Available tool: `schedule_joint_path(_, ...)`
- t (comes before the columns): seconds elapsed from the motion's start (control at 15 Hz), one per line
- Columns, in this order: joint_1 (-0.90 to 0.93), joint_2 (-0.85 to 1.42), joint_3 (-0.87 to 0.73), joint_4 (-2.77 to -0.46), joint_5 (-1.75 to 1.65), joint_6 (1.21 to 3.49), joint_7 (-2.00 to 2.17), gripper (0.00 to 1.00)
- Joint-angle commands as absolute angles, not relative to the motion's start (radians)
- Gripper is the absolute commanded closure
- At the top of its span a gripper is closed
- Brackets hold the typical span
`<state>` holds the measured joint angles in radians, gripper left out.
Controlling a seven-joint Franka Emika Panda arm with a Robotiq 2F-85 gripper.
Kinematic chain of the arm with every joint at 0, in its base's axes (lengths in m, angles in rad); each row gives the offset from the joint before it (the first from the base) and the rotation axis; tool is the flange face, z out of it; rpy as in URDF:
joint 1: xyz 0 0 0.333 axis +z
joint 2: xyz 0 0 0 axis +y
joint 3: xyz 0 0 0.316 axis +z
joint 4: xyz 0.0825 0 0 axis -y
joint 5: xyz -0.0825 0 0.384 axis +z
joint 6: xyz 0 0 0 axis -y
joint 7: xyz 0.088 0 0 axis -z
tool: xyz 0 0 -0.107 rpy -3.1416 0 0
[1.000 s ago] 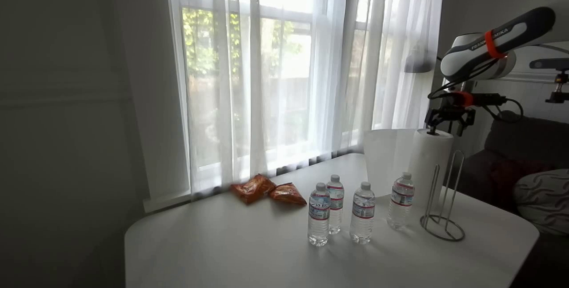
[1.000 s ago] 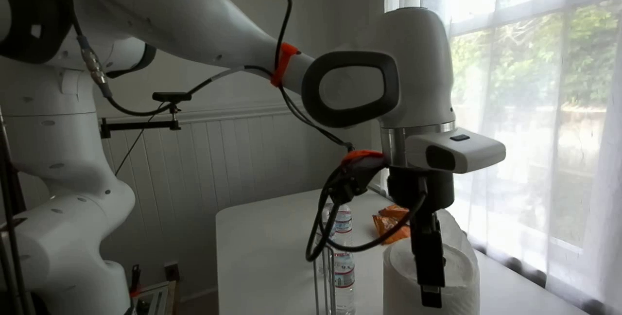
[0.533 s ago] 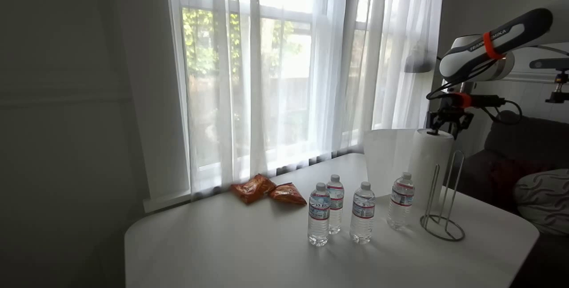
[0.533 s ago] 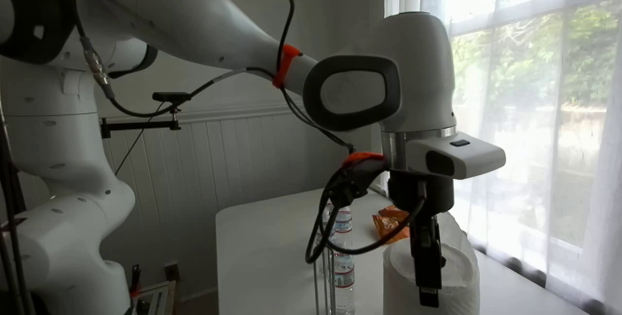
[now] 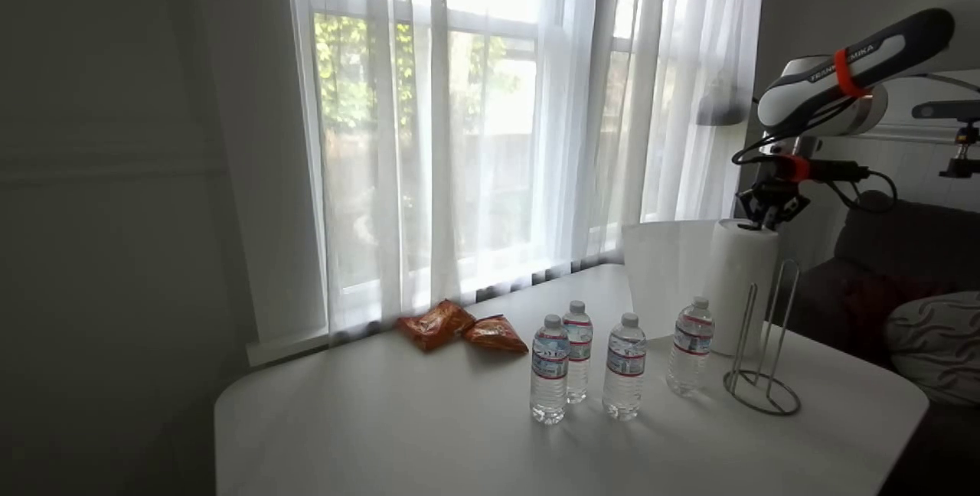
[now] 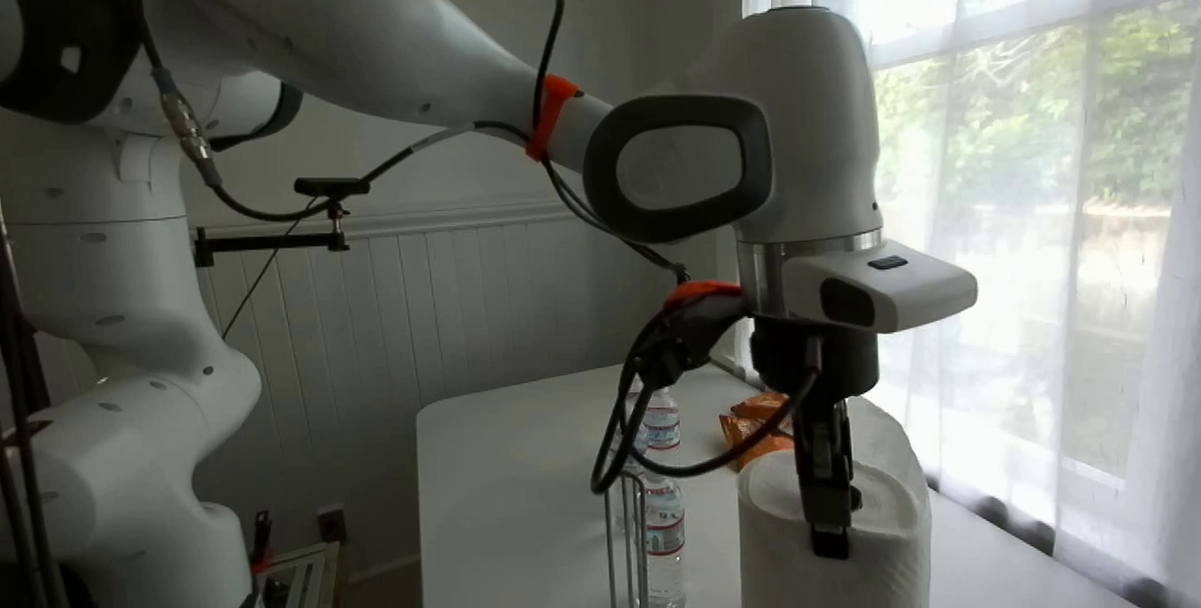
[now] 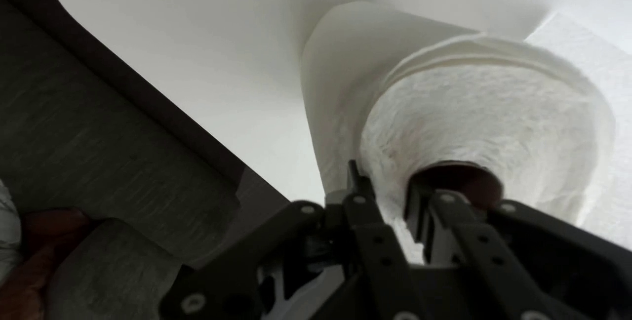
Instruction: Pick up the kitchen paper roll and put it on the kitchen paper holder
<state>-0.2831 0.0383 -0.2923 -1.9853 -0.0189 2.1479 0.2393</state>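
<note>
The gripper [image 7: 386,184] is pinching the roll [image 5: 736,278] by its wall. The roll is pointing up; the holder [image 5: 779,347] is sitting beside it, away from the window [image 5: 501,102].

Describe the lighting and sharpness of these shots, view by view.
Both exterior views: the window glares nearly white in places through sheer curtains, walls dim; in an exterior view, water bottles cast soft shadows on the table. Wrist view: the kitchen paper roll looks pale and bright on top, the end effector dark and slightly soft.

Sheer curtains [image 5: 570,113] veil a bright window [image 5: 490,167] between dim walls [image 5: 115,251], behind a white table [image 5: 413,435].
</note>
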Motion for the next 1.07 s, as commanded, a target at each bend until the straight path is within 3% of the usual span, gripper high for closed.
schedule_joint_path(0.0,-0.283,-0.031,-0.290,-1.940,-0.011,2.082,0.258,0.96)
schedule_joint_path(1.0,-0.259,-0.199,-0.272,-1.552,0.068,1.560,0.211,0.96)
